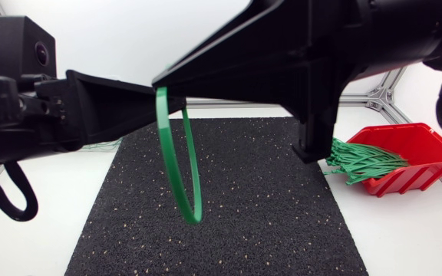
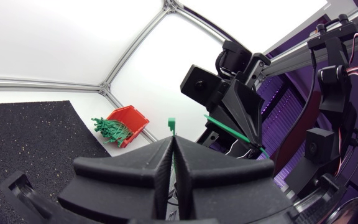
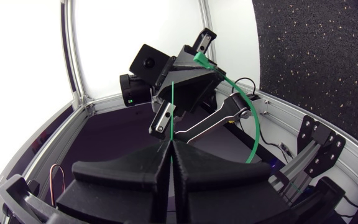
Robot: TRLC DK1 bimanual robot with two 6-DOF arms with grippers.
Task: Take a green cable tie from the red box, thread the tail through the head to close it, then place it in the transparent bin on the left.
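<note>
Head view: the left pincer (image 1: 181, 104) comes in from the side far from the red box (image 1: 424, 142). Its fingers are together on one end of a green cable tie (image 1: 167, 165). The right pincer (image 1: 159, 81) reaches across from the box's side and is clamped on the tie's other end, just beside the left one. The tie hangs between them as a long loop over the black mat (image 1: 244, 222), well apart from the box. The box sits on the white worktop (image 1: 405, 245) off the mat's edge, with a bundle of spare green ties (image 1: 363, 161) spilling out of its open front.

Left wrist view: the left pincer (image 2: 173, 148) is closed, with the cable tie (image 2: 171, 124) head standing up between its fingertips. Just ahead, the right pincer (image 2: 253, 138) grips the green strap. The red box (image 2: 135, 118) lies well beyond, across the mat.

Right wrist view: the right pincer (image 3: 171, 144) is pressed shut on the thin tail of the cable tie (image 3: 252, 124). The strap arcs round to the left pincer (image 3: 194, 65) ahead, which grips the head end. I cannot tell whether the tail has passed through the head.
</note>
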